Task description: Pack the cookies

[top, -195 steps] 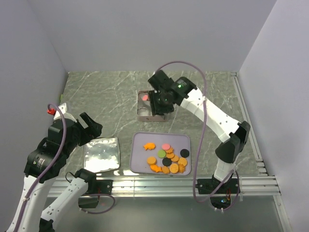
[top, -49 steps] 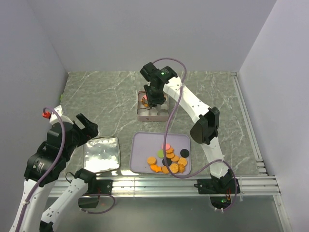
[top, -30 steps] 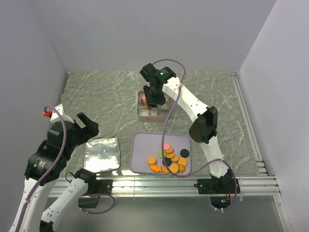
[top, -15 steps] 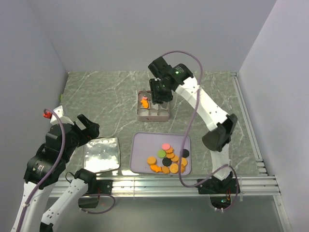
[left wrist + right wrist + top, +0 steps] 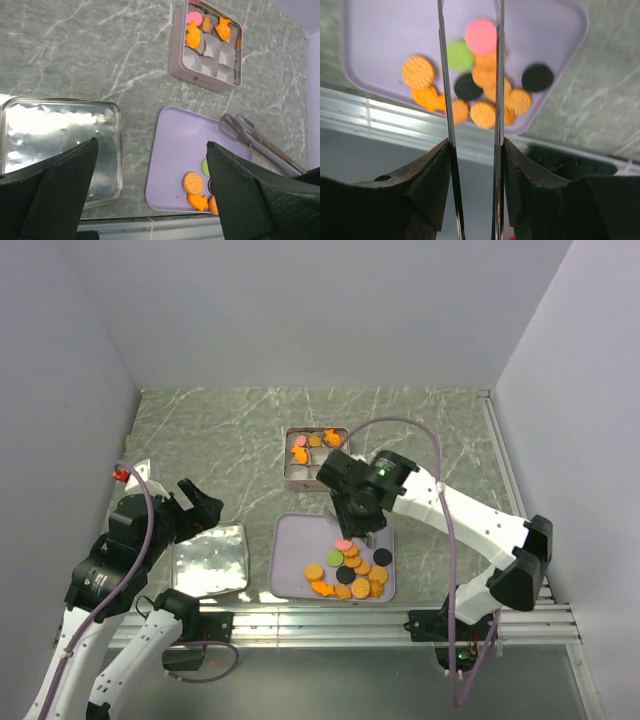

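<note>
The cookies (image 5: 348, 568), small flat coin-like pieces, lie heaped toward 5 o'clock on the lilac plastic tray (image 5: 295, 540): one pink, one green, two black, about eight orange. The square metal tin (image 5: 289, 476) at 12 o'clock holds one pink and about three orange. Your right gripper (image 5: 228, 120) hangs above the heap, parted and empty; lower it astride one edge cookie only. Also your left gripper (image 5: 150, 147) stands wide apart, empty.

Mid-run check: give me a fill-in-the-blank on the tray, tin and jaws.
The loose cookies lie on the ___ tray. The shiny lid lies to the tray's ___. The tin holds orange cookies and one ___ one. The left gripper has its jaws ___.
Missing: purple; left; pink; open.
</note>
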Available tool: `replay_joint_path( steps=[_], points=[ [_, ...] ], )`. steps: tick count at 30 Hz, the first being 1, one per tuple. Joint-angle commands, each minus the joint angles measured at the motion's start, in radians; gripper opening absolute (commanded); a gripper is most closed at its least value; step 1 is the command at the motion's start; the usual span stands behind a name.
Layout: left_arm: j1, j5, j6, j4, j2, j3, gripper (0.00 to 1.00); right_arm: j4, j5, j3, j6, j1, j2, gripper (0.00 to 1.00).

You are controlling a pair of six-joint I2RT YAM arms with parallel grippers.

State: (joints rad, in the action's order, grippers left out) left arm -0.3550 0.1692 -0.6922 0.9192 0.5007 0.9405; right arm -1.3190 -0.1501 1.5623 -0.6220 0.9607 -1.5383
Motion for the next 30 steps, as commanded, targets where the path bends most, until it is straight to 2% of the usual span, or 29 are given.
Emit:
replay_joint_path(
  steps=[1, 11, 30],
  points=[
    [-0.002, -0.065, 0.003, -0.082, 0.012, -0.022, 0.95, 0.047, -0.016, -0.102, -0.120, 0.025, 0.102, 0.50],
    [-0.001, -0.142, -0.003, -0.109, 0.032, -0.046, 0.94, 0.015, -0.034, -0.137, -0.176, 0.098, 0.096, 0.52],
    [-0.002, -0.125, -0.001, -0.045, -0.017, -0.039, 0.94, -0.006, -0.039, -0.176, -0.182, 0.167, 0.035, 0.54]
  ],
)
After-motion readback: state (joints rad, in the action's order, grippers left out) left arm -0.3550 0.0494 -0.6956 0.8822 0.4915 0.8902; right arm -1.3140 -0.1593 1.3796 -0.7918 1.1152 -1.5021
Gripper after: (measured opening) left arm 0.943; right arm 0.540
